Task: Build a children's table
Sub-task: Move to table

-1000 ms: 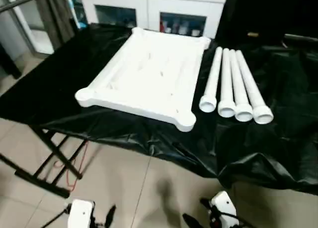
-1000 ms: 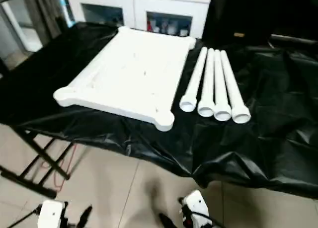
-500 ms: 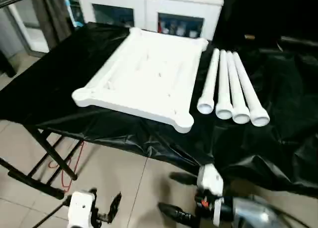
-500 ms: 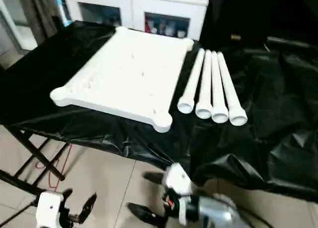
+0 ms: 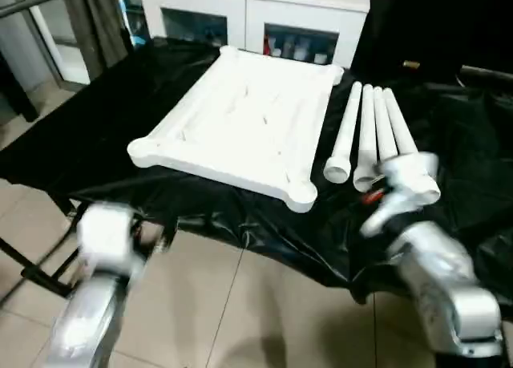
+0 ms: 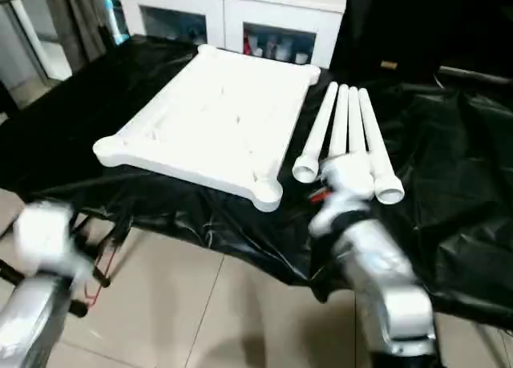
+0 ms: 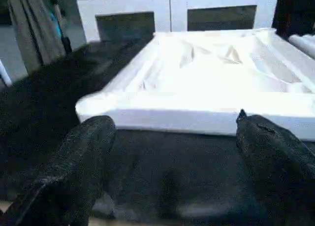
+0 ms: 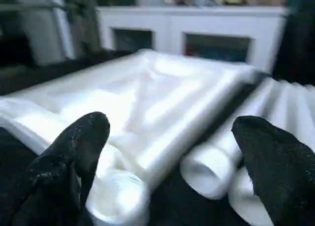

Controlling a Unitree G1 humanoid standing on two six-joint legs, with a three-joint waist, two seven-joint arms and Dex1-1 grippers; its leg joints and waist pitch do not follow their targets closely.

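While top (image 5: 244, 119) lies ribs-up for socket access, legs (image 5: 367, 134) bundled beside at work table (image 5: 88, 135) front edge; left gripper (image 7: 172, 157), right gripper (image 8: 167, 152) spread wide, empty.

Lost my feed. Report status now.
Both end effectors, left and right, open, empty. Table top lies underside up, four legs beside it, unattached. Nothing in the way.

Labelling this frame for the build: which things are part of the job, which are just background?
Job:
white plastic rectangular table top, ribbed underside up
four white tapered tubular legs, side by side

Background:
black-draped work table
white glass-door cabinet
tiled floor
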